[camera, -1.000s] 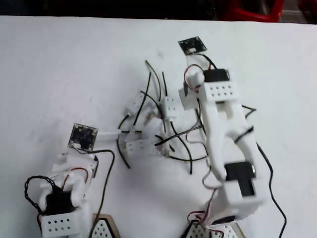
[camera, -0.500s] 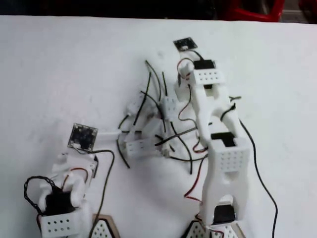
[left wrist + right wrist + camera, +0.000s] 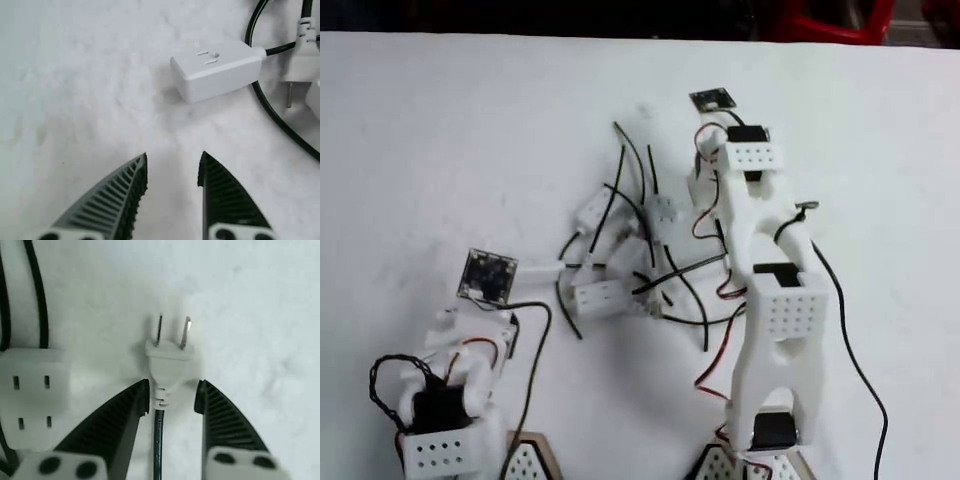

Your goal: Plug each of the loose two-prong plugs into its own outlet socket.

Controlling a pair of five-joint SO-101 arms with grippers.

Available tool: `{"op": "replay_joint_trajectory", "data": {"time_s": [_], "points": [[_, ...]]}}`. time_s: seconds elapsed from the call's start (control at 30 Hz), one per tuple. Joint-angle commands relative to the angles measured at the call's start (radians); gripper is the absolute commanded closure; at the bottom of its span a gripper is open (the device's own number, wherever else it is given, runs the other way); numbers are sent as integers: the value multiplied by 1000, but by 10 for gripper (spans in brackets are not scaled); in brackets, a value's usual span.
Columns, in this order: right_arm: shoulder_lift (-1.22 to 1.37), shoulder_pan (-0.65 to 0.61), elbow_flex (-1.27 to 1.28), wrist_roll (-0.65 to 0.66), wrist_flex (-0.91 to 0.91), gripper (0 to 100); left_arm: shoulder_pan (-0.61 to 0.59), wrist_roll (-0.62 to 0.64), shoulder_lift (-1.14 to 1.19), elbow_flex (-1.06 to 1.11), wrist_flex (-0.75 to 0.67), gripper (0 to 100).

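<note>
the left arm (image 3: 445, 400) and right arm (image 3: 775, 320) are white plastic with black motors, dotted panels, red and black wires. the left claw (image 3: 172, 167) and right claw (image 3: 171, 392) have dark, ribbed, pointed fingers (image 3: 120, 195).

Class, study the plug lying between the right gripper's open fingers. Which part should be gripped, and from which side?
Grip the plug by its flat white body, likely from the cord end, where the right gripper sits: its fingers close on the two sides, and the prongs, pointing away, are left free to insert.
</note>
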Motion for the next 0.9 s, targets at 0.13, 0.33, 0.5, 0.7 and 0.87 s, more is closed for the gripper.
{"op": "replay_joint_trajectory", "data": {"time_s": [0.13, 0.33, 0.5, 0.7, 0.87], "points": [[4, 2, -51, -2, -10, 847, -12, 2, -12, -31, -12, 820], [97, -13, -149, -2, -2, 860, -12, 0, -12, -29, -12, 820], [116, 4, -245, 0, 21, 979, -12, 0, -12, -29, -12, 820], [67, 28, -384, 0, 255, 981, -12, 0, -12, -29, -12, 820], [27, 85, -499, -9, 390, 981, -12, 0, -12, -29, -12, 820]]}}
